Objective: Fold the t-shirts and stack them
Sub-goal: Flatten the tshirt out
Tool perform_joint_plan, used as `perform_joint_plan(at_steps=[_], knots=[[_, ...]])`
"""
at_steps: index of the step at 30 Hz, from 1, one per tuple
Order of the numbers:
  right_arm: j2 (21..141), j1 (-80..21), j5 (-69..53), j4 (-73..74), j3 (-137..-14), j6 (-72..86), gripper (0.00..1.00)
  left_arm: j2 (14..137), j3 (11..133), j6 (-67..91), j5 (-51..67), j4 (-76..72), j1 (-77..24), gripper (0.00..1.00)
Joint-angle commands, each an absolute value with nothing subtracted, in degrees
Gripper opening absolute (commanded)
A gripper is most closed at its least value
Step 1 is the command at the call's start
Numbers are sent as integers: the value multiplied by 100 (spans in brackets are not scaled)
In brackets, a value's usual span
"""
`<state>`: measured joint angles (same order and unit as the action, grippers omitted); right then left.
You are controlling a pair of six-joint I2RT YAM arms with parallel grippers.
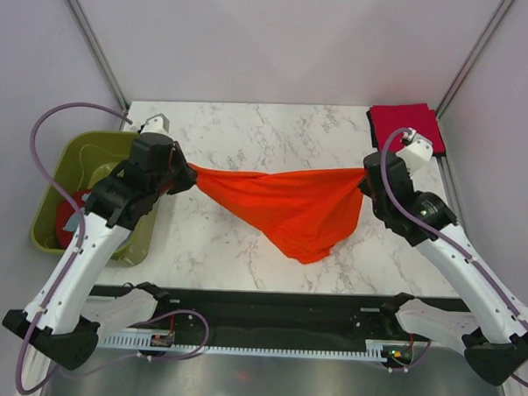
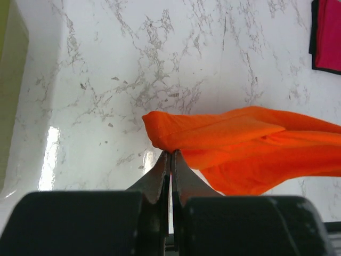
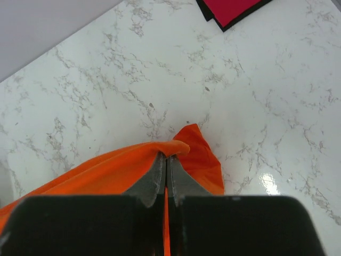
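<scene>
An orange t-shirt (image 1: 290,206) hangs stretched between my two grippers above the marble table (image 1: 249,136), its middle sagging to a point near the front edge. My left gripper (image 1: 190,174) is shut on its left end (image 2: 176,133), the fingertips (image 2: 171,154) pinching the cloth. On the other side my right gripper (image 1: 365,180) is shut on the right end (image 3: 133,165), where the fingertips (image 3: 165,158) clamp a fold. A crimson red t-shirt (image 1: 406,123) lies folded at the table's back right corner, also seen in the left wrist view (image 2: 327,34) and the right wrist view (image 3: 234,9).
An olive-green tub (image 1: 63,185) stands on the table's left end, partly hidden by my left arm, with a red cloth (image 1: 68,217) and a pale one inside. Grey walls with slanted metal posts close in the back and sides.
</scene>
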<state>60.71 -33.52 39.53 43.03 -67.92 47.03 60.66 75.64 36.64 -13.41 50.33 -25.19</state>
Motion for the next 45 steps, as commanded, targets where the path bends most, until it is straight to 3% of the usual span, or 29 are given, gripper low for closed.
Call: perform_joint_plan(at_steps=[1,10,21,29,33,38,45], knots=[[5845,-3340,3815,4922,-7425,4412,0,5740,7699,3463,-1276,5651,-2531,2],[5344,-3340,3727,3446,-7768,3332,0,5476,8383,3472,-651,5669,-2531,2],[4835,-3340,2866,3603,-9518,2918,0,5064,10396,3876,-35,5932,-2522,2],[4034,-3340,3488,3796,-9536,2568,0,4500,10204,4297,176,6047,-2522,2],[4463,-3349,3875,3762,-9221,2093,0,4570,9810,4219,97,6056,-2522,2],[5342,-3340,4184,2596,-8711,1127,0,5087,9117,3903,-368,5836,-2522,2],[7729,-3007,2771,397,-7910,-527,0,6291,8123,3691,-1468,5521,-2479,2]])
